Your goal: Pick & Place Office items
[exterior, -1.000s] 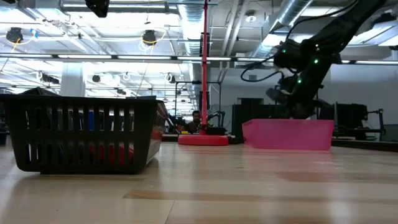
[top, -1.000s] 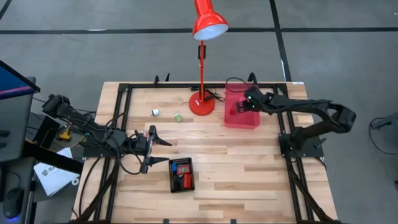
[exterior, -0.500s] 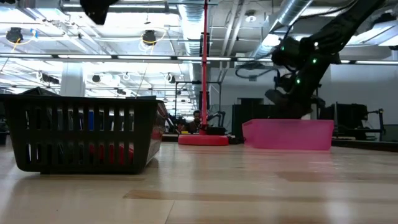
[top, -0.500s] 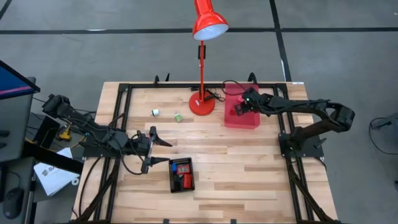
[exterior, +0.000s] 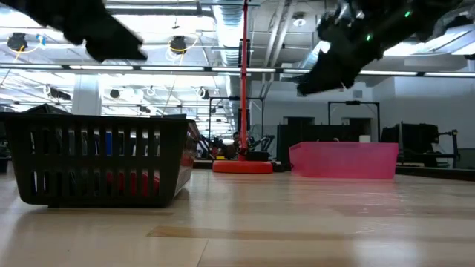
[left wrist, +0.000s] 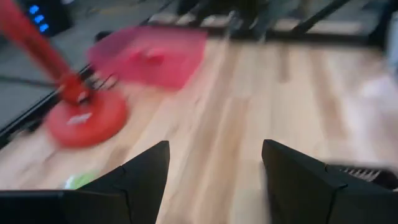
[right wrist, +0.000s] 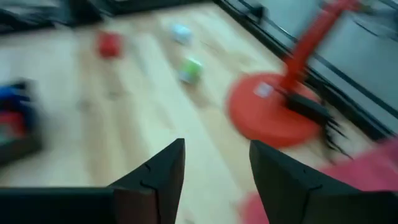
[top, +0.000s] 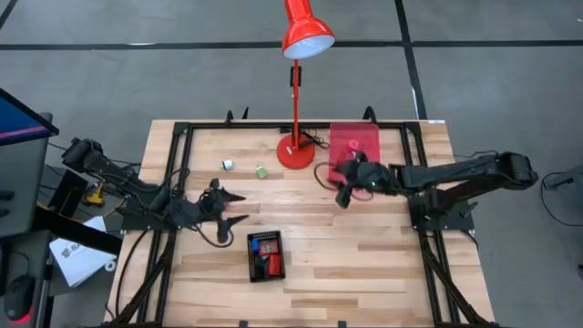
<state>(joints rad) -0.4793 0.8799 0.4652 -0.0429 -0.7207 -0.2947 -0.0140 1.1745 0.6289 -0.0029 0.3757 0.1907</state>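
Office items are lying in several spots: a white piece point(top: 227, 165) and a green piece point(top: 260, 171) loose on the table point(top: 364, 264) left of the lamp base, plus red and blue pieces inside the black tray point(top: 265, 256) near the front centre. A small red piece point(right wrist: 109, 45) is also showing on the wood in the right wrist view.

Right arm is reaching in from the right edge, stretched high above the table, right gripper point(top: 345, 185) hanging just in front of the pink tray point(top: 355, 146), fingers point(right wrist: 155, 180) parted with nothing between them. Left arm is coming in from the left edge, left gripper point(top: 228, 202) hovering over bare wood just left of and beyond the black tray, fingers point(left wrist: 140, 180) spread apart, empty.

Red desk lamp point(top: 301, 91) is standing at the far centre, between the loose pieces and the pink tray, its base point(top: 295, 151) touching the table. Pink tray contents: a red piece.
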